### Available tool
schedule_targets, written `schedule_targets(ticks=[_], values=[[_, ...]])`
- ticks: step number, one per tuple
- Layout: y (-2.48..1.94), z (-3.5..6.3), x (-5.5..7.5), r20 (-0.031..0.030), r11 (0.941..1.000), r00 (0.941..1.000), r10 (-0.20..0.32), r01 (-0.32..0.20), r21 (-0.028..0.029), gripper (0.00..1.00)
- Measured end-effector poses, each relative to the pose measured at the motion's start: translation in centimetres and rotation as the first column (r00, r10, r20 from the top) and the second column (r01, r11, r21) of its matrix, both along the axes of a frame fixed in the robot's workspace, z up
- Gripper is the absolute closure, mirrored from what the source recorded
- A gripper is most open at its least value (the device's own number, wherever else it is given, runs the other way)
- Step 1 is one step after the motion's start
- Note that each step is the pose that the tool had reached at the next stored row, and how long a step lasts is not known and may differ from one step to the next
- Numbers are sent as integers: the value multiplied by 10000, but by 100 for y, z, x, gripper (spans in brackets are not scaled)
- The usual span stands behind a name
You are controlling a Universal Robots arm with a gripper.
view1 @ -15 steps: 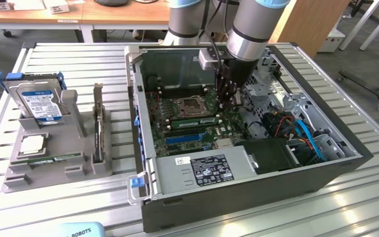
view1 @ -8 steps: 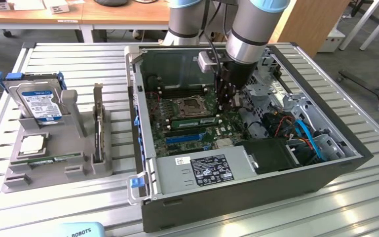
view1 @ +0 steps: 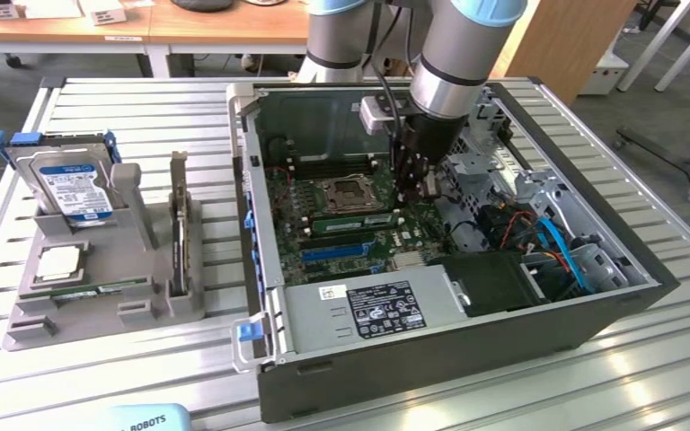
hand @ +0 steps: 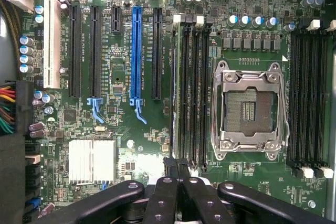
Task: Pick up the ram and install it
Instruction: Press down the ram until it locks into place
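Ext. view
- Case (view1: pixel 441 377): lies on its side, lid off, so the board faces up and the arm (view1: pixel 447 54) can come straight down.
- Socket (view1: pixel 348 190): CPU socket, open and empty, mid-board; used as the ref. point here.
- Gripper (view1: pixel 420 193): down inside the case, just beside the socket on the ext. view's right.
- Ram (view1: pixel 358 220): green stick on edge in the slot bank just beside the socket, on the near side, parallel to the socket's edge. It looks seated or close to it; can't tell if it's fully latched.
- Holder (view1: pixel 82 314): grey parts stand, well apart from the socket and outside the case, with a drive (view1: pixel 69 184) upright in it.

Wrist view
- Gripper (hand: pixel 176 174): clenched, fingers (hand: pixel 165 198) together, nothing visibly between them. The tips sit over one end of the slot bank beside the socket (hand: pixel 249 108).
- Ram (hand: pixel 177 93): seen edge-on as a thin line in the bank's outer slot, on the side away from the socket.
- Why so: closed tips over the stick's end suit pushing down, not carrying. Contact can't be confirmed.
- Blue slot (hand: pixel 136 51): past the ram bank from the socket, empty.
- Far bank (hand: pixel 310 93): other side of the socket, all slots bare.
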State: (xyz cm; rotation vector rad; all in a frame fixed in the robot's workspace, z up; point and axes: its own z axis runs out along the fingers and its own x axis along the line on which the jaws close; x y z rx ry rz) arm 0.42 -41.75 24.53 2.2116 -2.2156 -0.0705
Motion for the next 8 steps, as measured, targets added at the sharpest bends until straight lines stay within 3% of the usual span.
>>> schedule_targets(ticks=[8], values=[[58, -7, 0, 0, 10000, 10000, 0, 0, 1, 90]])
